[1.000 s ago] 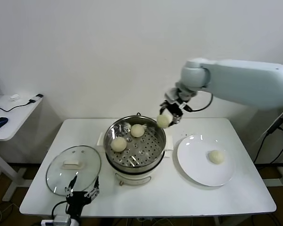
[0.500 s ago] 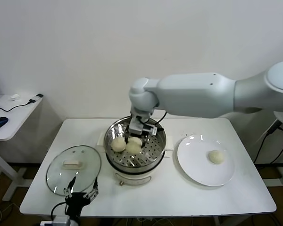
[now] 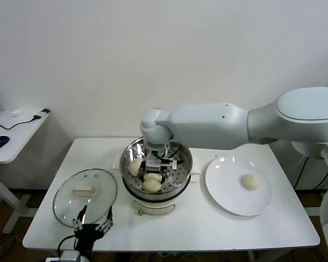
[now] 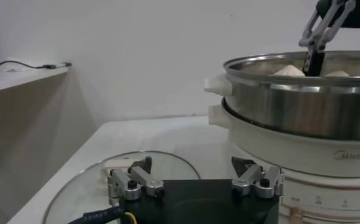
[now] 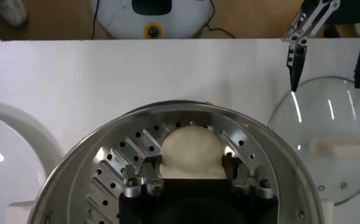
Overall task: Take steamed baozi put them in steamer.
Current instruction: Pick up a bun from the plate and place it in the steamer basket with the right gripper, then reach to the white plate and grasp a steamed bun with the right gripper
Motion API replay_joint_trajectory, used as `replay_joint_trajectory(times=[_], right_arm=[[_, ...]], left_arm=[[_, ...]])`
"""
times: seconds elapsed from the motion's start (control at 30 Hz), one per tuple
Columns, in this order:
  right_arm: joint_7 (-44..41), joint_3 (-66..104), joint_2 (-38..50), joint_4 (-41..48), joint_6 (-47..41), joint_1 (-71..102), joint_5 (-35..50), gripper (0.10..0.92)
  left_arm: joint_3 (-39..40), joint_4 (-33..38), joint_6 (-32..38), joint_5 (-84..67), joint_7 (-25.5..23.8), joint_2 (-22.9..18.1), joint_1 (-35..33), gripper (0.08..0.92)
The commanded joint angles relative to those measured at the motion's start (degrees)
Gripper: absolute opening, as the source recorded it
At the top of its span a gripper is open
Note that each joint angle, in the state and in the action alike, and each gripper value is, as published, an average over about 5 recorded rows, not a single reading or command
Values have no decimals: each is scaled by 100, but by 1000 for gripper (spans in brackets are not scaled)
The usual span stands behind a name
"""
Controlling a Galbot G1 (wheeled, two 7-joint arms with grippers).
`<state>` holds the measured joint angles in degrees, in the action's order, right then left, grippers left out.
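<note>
The steamer (image 3: 181, 166) stands mid-table, steel pot on a white base. My right gripper (image 3: 153, 176) reaches down into it, opening around a baozi (image 3: 151, 184) at the front of the perforated tray. In the right wrist view the bun (image 5: 191, 152) sits between both fingers (image 5: 151, 168). Another baozi (image 3: 134, 166) lies on the tray's left part. The arm hides the tray's back. One baozi (image 3: 251, 182) lies on the white plate (image 3: 221, 196). My left gripper (image 3: 92, 225) is parked open at the table's front edge, near the lid.
The glass lid (image 3: 85, 194) with a white handle lies flat left of the steamer, also in the left wrist view (image 4: 83, 182). The steamer wall (image 4: 301, 109) fills that view's side. A side table (image 3: 13, 136) with a mouse stands far left.
My right gripper carried the baozi from above the steamer's right rim over the pot and lowered it onto the front of the tray. The left arm has not moved.
</note>
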<state>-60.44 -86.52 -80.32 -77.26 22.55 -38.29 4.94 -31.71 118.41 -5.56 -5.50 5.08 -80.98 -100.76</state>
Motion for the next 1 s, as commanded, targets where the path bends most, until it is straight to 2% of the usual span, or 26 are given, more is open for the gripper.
replay_joint_trajectory(times=[0.03, 0.1, 0.3, 0.47, 0.57, 0.83, 1.0], right_arm=[[-86, 57, -63, 77, 212, 34, 98, 778], [-149, 67, 13, 50, 223, -82, 297, 810], [-505, 155, 549, 99, 62, -696, 960, 822], [-471, -472, 1583, 619, -770, -1437, 2079, 823], [-320, -1032, 2246, 761, -1476, -1681, 2425, 823], [-138, -1165, 3914, 1014, -2646, -697, 2031, 823], [-46, -317, 4333, 1431, -2836, 552, 1474, 823]], left_arm=[[-1, 4, -1, 8, 1, 6, -4, 823], [2, 8, 4, 13, 3, 6, -7, 823], [6, 51, 3, 21, 1, -3, -19, 823], [1, 87, 3, 24, 0, 0, -41, 823], [6, 110, 1, 28, -2, -2, -37, 823], [-9, 123, 9, 28, -5, 9, 2, 823], [-43, 113, -47, 33, -27, -23, 49, 823]])
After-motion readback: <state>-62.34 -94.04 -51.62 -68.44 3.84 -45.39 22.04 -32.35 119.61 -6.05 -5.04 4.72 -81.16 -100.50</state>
